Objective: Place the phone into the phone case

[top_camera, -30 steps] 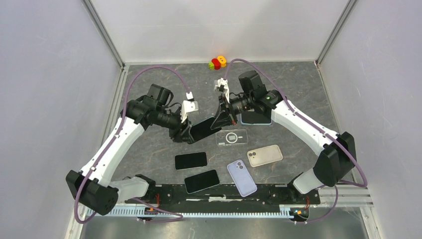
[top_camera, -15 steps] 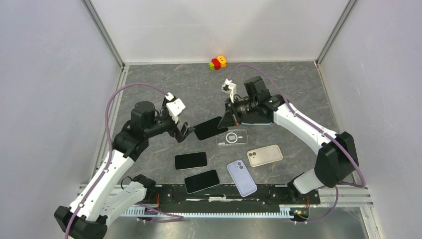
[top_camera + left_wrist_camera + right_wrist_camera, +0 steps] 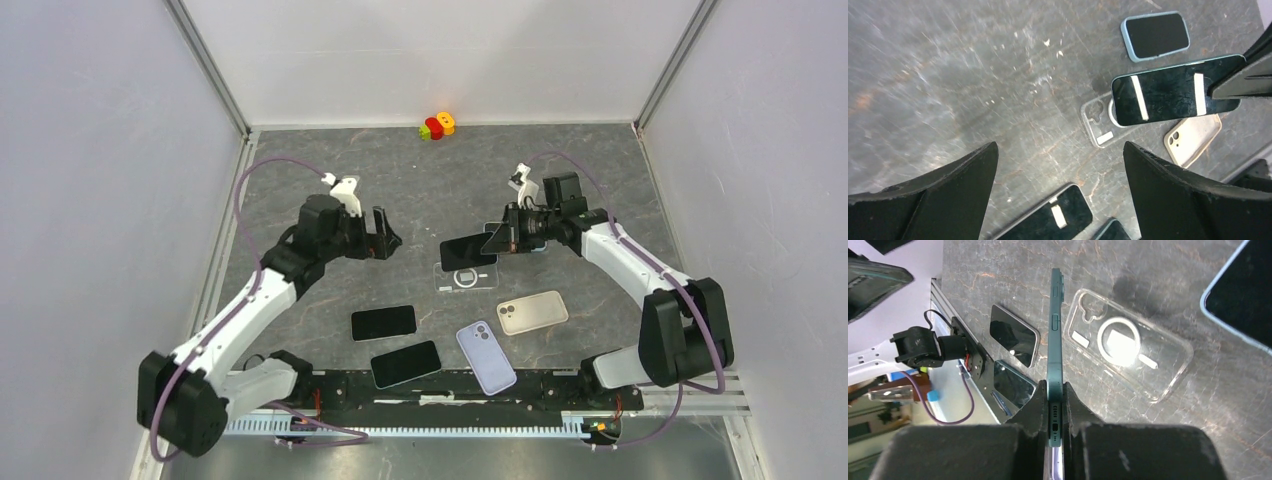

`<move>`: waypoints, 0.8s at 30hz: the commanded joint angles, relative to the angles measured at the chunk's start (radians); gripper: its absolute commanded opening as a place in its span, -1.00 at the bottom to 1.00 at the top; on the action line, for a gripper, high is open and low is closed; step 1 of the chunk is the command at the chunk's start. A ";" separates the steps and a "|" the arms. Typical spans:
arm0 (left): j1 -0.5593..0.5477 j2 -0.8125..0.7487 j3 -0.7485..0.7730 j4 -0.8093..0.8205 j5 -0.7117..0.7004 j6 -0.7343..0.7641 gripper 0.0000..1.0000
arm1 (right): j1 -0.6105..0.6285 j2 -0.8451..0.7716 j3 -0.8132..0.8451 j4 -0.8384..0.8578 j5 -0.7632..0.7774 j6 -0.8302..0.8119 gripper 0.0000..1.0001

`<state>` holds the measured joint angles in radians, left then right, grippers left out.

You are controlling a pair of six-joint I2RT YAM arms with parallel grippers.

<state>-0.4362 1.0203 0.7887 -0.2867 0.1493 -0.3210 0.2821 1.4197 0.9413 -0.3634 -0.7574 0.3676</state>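
A dark teal phone [image 3: 466, 250] is gripped at its right end by my right gripper [image 3: 497, 240], screen up, a little above the table. It hangs over the far edge of the clear phone case [image 3: 466, 278], which lies flat with its inside up. The right wrist view shows the phone [image 3: 1055, 335] edge-on between the shut fingers [image 3: 1040, 405], with the clear case [image 3: 1128, 347] just to its right. My left gripper [image 3: 385, 241] is open and empty, left of the phone. The left wrist view shows the phone [image 3: 1173, 90] over the case [image 3: 1096, 125].
Two black phones [image 3: 384, 322] [image 3: 405, 363], a purple case [image 3: 486, 357] and a beige case [image 3: 532, 312] lie near the front. A phone in a blue case [image 3: 1155, 35] lies behind the right gripper. A small coloured toy [image 3: 437, 125] sits at the back wall.
My left gripper has let go of the phone and moved a little toward the back wall. My right gripper has carried the phone to the right, over the clear case.
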 commanded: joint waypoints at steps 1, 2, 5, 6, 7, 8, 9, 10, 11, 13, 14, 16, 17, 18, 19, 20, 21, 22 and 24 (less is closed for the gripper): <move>0.006 0.125 0.012 0.012 0.075 -0.201 1.00 | -0.014 -0.027 -0.028 0.069 -0.048 0.121 -1.00; 0.011 0.158 0.013 0.023 0.124 -0.228 1.00 | -0.017 -0.022 -0.034 0.071 -0.049 0.134 -1.00; 0.014 0.286 0.036 0.032 0.223 -0.303 0.94 | -0.021 -0.012 -0.046 0.069 -0.053 0.160 -1.00; 0.014 0.326 0.043 0.038 0.249 -0.321 0.89 | -0.021 -0.007 -0.048 0.070 -0.055 0.165 -1.00; 0.014 0.363 0.046 0.056 0.278 -0.342 0.80 | -0.022 -0.001 -0.051 0.068 -0.054 0.168 -1.00; 0.014 0.391 0.046 0.077 0.297 -0.362 0.75 | -0.023 0.006 -0.053 0.068 -0.055 0.172 -1.00; 0.012 0.421 0.044 0.098 0.317 -0.387 0.71 | -0.023 0.013 -0.056 0.068 -0.060 0.176 -1.00; 0.013 0.447 0.044 0.122 0.337 -0.412 0.65 | -0.023 0.022 -0.057 0.068 -0.062 0.178 -1.00; 0.012 0.470 0.044 0.144 0.352 -0.429 0.60 | -0.023 0.030 -0.056 0.067 -0.064 0.181 -1.00; 0.008 0.512 0.055 0.167 0.381 -0.451 0.51 | -0.025 0.046 -0.055 0.067 -0.068 0.183 -1.00; 0.004 0.532 0.063 0.167 0.385 -0.458 0.49 | -0.023 0.052 -0.054 0.065 -0.068 0.180 -1.00; -0.002 0.565 0.078 0.170 0.395 -0.463 0.47 | -0.025 0.068 -0.052 0.057 -0.073 0.170 -1.00; -0.006 0.581 0.086 0.170 0.402 -0.465 0.46 | -0.024 0.077 -0.051 0.049 -0.078 0.162 -1.00; -0.011 0.595 0.093 0.170 0.409 -0.464 0.45 | -0.024 0.084 -0.049 0.043 -0.079 0.153 -1.00; -0.016 0.608 0.100 0.170 0.416 -0.466 0.43 | -0.024 0.091 -0.050 0.042 -0.076 0.147 -1.00; -0.023 0.621 0.109 0.172 0.422 -0.467 0.41 | -0.024 0.096 -0.050 0.042 -0.074 0.143 -1.00; -0.028 0.631 0.115 0.171 0.425 -0.468 0.40 | -0.024 0.103 -0.051 0.040 -0.073 0.139 -1.00; -0.034 0.642 0.124 0.172 0.427 -0.466 0.38 | -0.024 0.112 -0.052 0.037 -0.075 0.134 -1.00; -0.040 0.658 0.131 0.172 0.426 -0.466 0.36 | -0.024 0.124 -0.054 0.035 -0.073 0.126 -1.00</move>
<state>-0.4576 1.6497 0.8711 -0.1543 0.5331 -0.7509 0.2607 1.5291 0.8848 -0.3462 -0.7834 0.5163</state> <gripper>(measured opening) 0.692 0.069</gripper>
